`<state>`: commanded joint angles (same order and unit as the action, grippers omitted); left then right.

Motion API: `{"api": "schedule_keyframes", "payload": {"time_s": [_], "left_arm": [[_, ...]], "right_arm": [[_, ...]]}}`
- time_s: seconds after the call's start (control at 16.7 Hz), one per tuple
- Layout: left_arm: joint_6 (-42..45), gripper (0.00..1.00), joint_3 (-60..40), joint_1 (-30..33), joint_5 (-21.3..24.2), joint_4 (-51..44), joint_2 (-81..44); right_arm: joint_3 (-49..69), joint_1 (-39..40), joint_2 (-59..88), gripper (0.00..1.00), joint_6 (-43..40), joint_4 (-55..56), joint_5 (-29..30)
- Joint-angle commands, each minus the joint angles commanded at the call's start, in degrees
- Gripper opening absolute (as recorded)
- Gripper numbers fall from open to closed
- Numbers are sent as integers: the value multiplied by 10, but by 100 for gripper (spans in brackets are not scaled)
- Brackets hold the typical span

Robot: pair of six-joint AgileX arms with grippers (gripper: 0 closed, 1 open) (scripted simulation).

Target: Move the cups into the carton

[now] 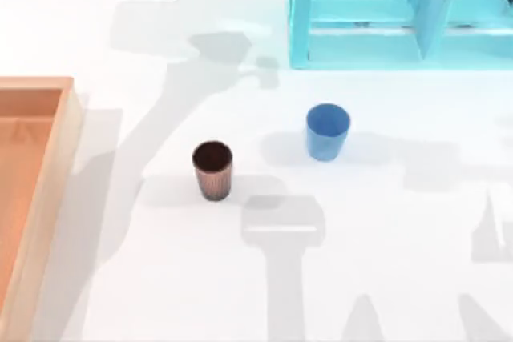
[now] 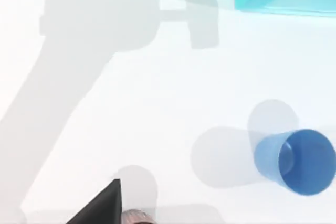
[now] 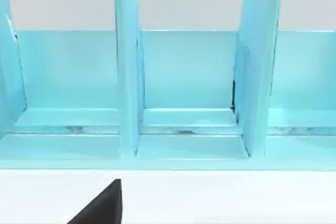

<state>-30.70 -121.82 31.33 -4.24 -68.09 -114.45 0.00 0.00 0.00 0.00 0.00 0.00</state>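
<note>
Two upright tumblers stand apart at mid-surface: ribbed reddish-brown cup (image 1: pixel 212 170) nearer the carton (image 1: pixel 56 166), whose wooden rim meets the left edge; blue cup (image 1: pixel 327 130) to its right, below the turquoise shelf frame (image 1: pixel 361 54). Both look light, rigid and thin-walled; the ribs should give purchase, the smooth blue taper may slip, so grip across the rim or mid-wall. Open surface (image 1: pixel 144 278) lies between cups and carton. Whether either tool is clenched or released cannot be told.
</note>
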Motion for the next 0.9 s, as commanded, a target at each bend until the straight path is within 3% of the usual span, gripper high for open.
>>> {"api": "schedule_keyframes", "payload": {"time_s": [0.48, 0.66, 0.9], "left_arm": [[-80, 100, -373, 96, -23, -214, -331], [-93, 100, -435, 112, -27, -250, -386], [-95, 100, -445, 115, -27, -256, -395]], "right_arm": [[0, 0, 0, 100, 0, 0, 0], [0, 0, 0, 100, 0, 0, 0], [0, 0, 0, 100, 0, 0, 0]]}}
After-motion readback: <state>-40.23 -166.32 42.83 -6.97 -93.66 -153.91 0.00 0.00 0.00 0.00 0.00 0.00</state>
